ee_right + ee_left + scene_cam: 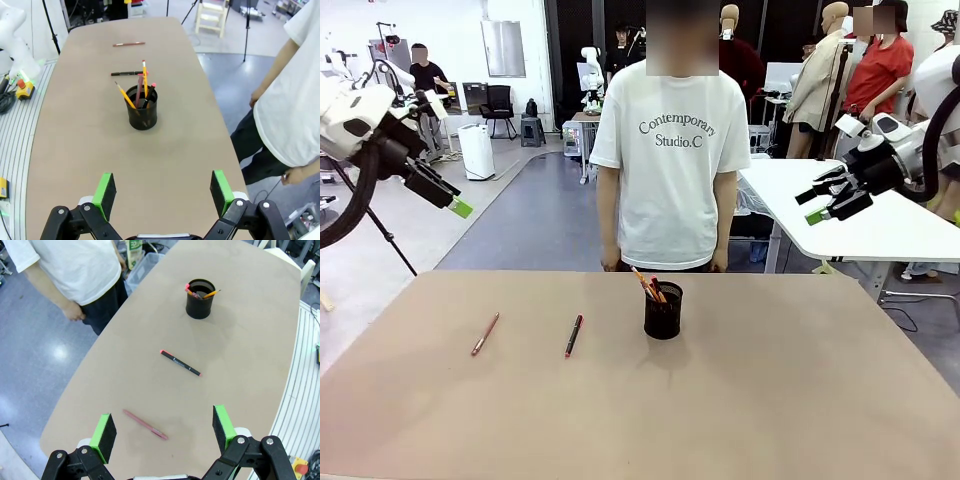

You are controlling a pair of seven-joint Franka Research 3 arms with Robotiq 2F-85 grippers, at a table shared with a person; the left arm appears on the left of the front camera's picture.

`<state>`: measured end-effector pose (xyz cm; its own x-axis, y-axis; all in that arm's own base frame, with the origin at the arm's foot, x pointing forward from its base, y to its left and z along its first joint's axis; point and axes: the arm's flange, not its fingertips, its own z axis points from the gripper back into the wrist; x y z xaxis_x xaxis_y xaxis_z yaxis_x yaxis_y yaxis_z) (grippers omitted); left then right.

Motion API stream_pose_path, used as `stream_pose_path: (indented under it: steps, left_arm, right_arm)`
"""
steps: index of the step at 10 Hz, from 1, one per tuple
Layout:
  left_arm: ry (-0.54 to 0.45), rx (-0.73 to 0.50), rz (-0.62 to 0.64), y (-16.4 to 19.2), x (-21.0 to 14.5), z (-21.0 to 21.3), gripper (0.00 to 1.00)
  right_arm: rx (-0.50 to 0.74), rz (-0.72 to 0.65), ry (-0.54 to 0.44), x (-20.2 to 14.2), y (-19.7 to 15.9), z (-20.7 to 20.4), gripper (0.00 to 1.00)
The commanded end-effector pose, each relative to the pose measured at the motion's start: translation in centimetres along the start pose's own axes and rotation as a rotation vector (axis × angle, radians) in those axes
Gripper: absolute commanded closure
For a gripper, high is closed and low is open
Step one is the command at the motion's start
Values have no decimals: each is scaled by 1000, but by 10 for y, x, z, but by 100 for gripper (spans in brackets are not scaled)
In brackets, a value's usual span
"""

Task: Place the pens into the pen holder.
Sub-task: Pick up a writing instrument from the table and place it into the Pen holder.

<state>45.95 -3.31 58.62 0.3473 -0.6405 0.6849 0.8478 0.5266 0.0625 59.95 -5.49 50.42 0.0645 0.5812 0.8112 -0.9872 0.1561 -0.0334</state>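
Two loose pens, brown pen (485, 334) and black pen (574, 336), lie on the table (800, 400); left claw (455, 203) and right claw (812, 207) are both spread apart and empty
Front view: both pens sit left of centre, well apart; the holder (663, 311) stands at centre with several pens in it, claws raised at upper left and upper right. Pens look light, stiff, smooth and likely to roll, so pinch mid-shaft across the length. Mesh hides the stored pens' lower ends, and their count is unclear
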Motion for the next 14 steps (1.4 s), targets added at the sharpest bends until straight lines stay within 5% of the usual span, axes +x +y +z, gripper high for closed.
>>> stream_pose_path:
  steps: [1,6,8,11,14]
  left_arm:
    - [-4,-5,-5,1,0,1,0]
    - [0,0,0,0,0,0,0]
    - [137,52,38,-19,27,-8,0]
    - [375,90,329,-12,49,-49,0]
    - [465,158,552,-10,56,-126,0]
  right_arm:
    - [-15,3,2,3,0,-2,0]
    - [-15,3,2,3,0,-2,0]
    - [-15,3,2,3,0,-2,0]
    - [-15,3,2,3,0,-2,0]
    - [-15,3,2,3,0,-2,0]
